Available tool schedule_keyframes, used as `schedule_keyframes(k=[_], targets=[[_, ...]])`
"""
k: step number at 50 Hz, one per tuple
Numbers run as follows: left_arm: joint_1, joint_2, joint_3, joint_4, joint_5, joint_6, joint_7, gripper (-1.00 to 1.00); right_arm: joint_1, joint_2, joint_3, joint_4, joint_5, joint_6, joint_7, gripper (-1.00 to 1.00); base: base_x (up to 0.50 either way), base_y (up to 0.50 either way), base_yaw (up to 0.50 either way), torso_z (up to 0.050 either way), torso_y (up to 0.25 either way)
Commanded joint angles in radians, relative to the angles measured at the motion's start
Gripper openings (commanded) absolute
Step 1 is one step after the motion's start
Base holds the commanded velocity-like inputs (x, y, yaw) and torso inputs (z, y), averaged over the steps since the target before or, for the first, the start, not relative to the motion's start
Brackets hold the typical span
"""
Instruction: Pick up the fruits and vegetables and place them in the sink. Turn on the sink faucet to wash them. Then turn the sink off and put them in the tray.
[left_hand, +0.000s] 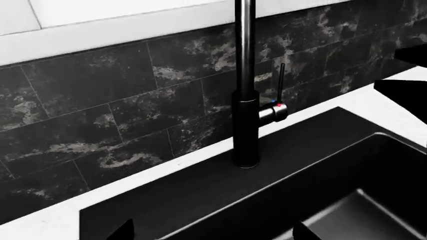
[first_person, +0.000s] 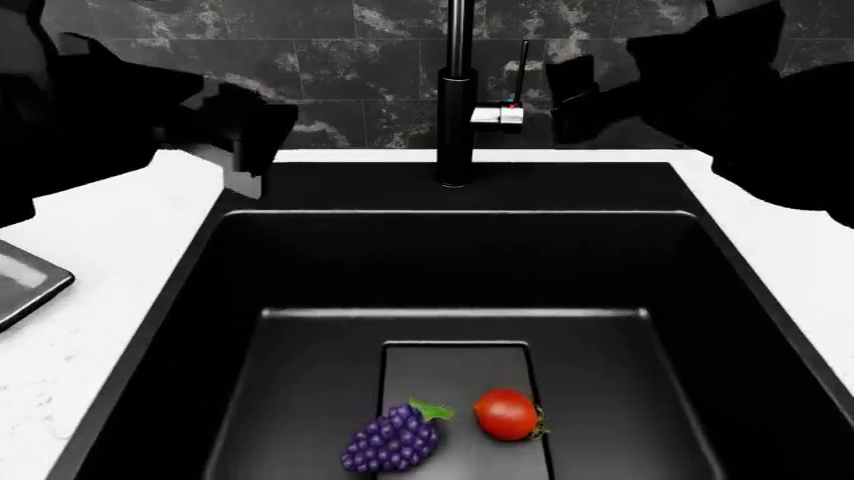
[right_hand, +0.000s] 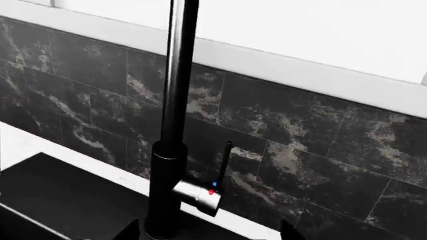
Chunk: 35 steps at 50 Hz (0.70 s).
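The purple grape bunch (first_person: 392, 441) and round red tomato (first_person: 506, 414) lie side by side on the matte black sink's (first_person: 214, 300) drain panel, while both dark grippers (first_person: 247, 140) (first_person: 587, 95) flank the tall black faucet (first_person: 458, 90), their jaws seemingly parted and empty.

Dark marbled backsplash (first_person: 334, 60); white countertop (first_person: 120, 250)

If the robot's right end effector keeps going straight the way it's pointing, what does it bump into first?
Probably the faucet, around its silver lever, which sits right ahead in the right wrist view. Depth is hard to judge; if it misses, the dark tiled wall is next.
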Motion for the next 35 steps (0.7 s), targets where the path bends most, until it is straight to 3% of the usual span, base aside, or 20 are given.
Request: schedule_keyframes(k=[1, 9, 16, 17, 24, 30, 35], targets=[[-0.020, -0.031, -0.056, 0.004, -0.094, 0.034, -0.102, 1.00, 0.081, -0.128, -0.032, 0.247, -0.178, -0.143, -0.047, 1.00, 0.00, 0.00, 0.00, 0.000, 0.000], [-0.017, -0.016, -0.057, -0.003, -0.083, 0.050, -0.094, 1.00, 0.135, -0.269, -0.088, 0.609, -0.323, -0.317, -0.204, 1.00, 0.00, 0.00, 0.00, 0.000, 0.000], [-0.025, -0.001, -0.061, -0.013, -0.092, 0.067, -0.106, 1.00, 0.272, -0.540, -0.105, 1.246, -0.431, -0.592, -0.449, 1.00, 0.00, 0.00, 0.00, 0.000, 0.000], [-0.029, 0.002, -0.060, -0.017, -0.094, 0.068, -0.108, 1.00, 0.269, -0.547, -0.090, 1.250, -0.441, -0.592, -0.446, 1.00, 0.00, 0.00, 0.00, 0.000, 0.000], [-0.063, 0.035, -0.066, -0.042, -0.098, 0.084, -0.101, 1.00, 0.241, -0.593, 0.182, 1.251, -0.658, -0.556, -0.406, 1.00, 0.00, 0.00, 0.00, 0.000, 0.000], [-0.054, 0.053, -0.081, -0.040, -0.028, 0.121, -0.024, 1.00, 0.237, -0.635, 0.457, 1.251, -0.917, -0.536, -0.426, 1.00, 0.00, 0.00, 0.00, 0.000, 0.000], [-0.055, 0.056, -0.080, -0.041, -0.013, 0.125, 0.001, 1.00, 0.229, -0.658, 0.609, 1.251, -1.071, -0.535, -0.441, 1.00, 0.00, 0.00, 0.00, 0.000, 0.000]])
